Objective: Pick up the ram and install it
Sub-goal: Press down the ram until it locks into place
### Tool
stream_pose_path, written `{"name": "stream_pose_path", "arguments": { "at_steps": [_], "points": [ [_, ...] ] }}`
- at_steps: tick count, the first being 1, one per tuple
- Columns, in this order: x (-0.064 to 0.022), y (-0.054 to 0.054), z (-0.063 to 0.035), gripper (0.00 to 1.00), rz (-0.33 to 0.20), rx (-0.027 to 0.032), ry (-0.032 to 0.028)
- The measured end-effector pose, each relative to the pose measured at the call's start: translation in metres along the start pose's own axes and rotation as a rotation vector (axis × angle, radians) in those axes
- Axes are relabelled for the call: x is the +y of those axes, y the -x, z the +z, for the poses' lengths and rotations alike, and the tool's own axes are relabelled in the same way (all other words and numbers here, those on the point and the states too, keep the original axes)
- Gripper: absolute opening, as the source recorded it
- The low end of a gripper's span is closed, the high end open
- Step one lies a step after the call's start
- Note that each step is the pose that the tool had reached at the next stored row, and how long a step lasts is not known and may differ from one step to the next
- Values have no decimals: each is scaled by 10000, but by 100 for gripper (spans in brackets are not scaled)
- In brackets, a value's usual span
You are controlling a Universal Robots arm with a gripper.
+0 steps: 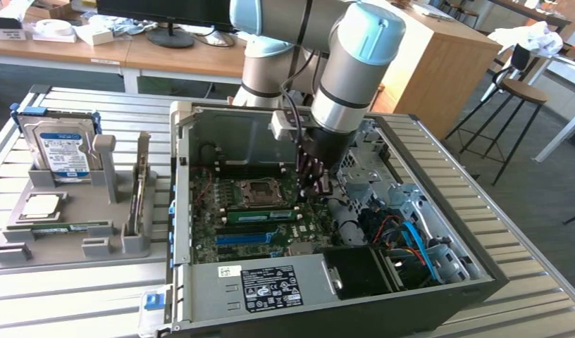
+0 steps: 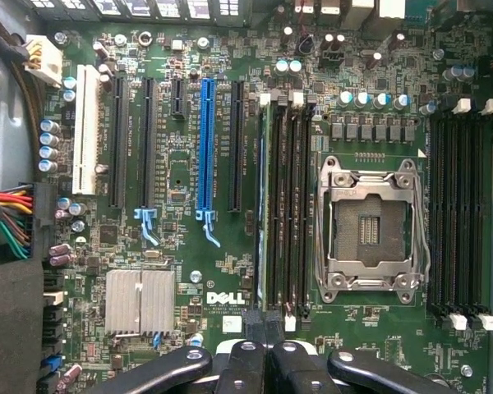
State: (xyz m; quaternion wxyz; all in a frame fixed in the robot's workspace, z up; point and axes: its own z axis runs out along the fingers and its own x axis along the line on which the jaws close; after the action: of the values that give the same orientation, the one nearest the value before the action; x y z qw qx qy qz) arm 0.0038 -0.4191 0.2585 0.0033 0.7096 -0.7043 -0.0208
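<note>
An open computer case (image 1: 184, 211) sits on a slatted metal worktop (image 1: 81, 303). Its sheet-steel walls fence in the green motherboard (image 1: 208, 243) on every side, and the nearest wall carries a black-and-white label (image 1: 271, 287).

The landmark is the square, steel-framed CPU socket (image 1: 259, 189). Just nearer than the socket, the ram (image 1: 259, 213), a thin green stick, stands edge-up in a long black slot, parallel to the socket's near edge. In the wrist view it sits in the slot farthest from the socket in the bank beside it.

At the stick's end, to the exterior view's right of the socket, the end effector (image 1: 316, 189) hangs clenched. Its black fingers (image 2: 245, 365) are pressed together with nothing between them, directly over the ram's end. Whether they touch it cannot be told.

There is open air above the socket up to the case rim. Room tightens to the exterior view's right of the socket, where blue cables (image 1: 414, 236) and perforated metal bays crowd in.

Well to the exterior view's left of the socket, outside the case, a grey moulded fixture (image 1: 71, 243) holds a silver hard drive (image 1: 64, 151) upright.

Beyond the socket rises the arm (image 1: 349, 77), a smooth grey tube with pale blue caps, with wooden desks behind it.
</note>
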Motion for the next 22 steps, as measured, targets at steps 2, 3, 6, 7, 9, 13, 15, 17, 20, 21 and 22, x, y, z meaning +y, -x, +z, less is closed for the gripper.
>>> {"name": "stream_pose_path", "arguments": {
  "at_steps": [2, 3, 6, 7, 9, 13, 15, 17, 20, 21, 22],
  "points": [
    [-1, -1, 21, 10, 0, 4, 1],
    [-1, -1, 34, 10, -1, 4, 1],
    [-2, -2, 68, 10, -1, 4, 1],
    [-3, -2, 81, 10, -1, 4, 2],
    [-4, -3, 105, 10, -1, 4, 1],
    [-5, -4, 153, 10, -1, 3, 2],
    [-6, -5, 173, 10, -1, 3, 1],
    [-6, -5, 175, 10, -1, 6, 2],
    [-9, -5, 176, 10, 0, 5, 2],
    [-26, -5, 176, 10, 0, 5, 2],
    [-43, -5, 176, 10, -1, 3, 1]
  ]
}}
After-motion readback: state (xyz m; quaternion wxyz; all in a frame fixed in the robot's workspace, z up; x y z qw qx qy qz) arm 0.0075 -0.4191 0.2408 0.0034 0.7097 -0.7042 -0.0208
